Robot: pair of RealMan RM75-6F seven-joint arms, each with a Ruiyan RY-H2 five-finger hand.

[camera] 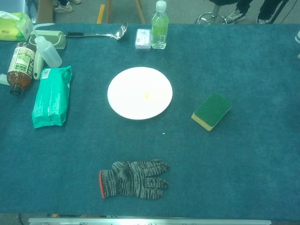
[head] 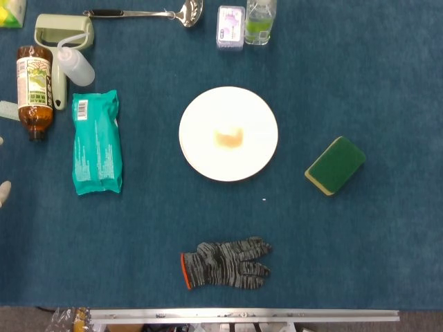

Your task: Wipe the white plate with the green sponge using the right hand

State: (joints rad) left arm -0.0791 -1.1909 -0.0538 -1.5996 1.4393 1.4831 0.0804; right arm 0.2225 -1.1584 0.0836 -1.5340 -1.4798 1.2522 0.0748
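Note:
The white plate lies mid-table with a small yellowish smear at its centre. To its right the green sponge, yellow underneath, rests on the blue cloth with nothing touching it. Of my left hand only pale fingertips show at the left edge of the head view, far from the plate. A pale sliver at the right edge of the chest view looks like my right hand, well away from the sponge. Neither hand shows enough to tell how its fingers stand.
A grey knit glove lies near the front edge. A teal wipes pack, brown bottle, squeeze bottle and lint roller sit at the left. A ladle, a small box and a water bottle line the back.

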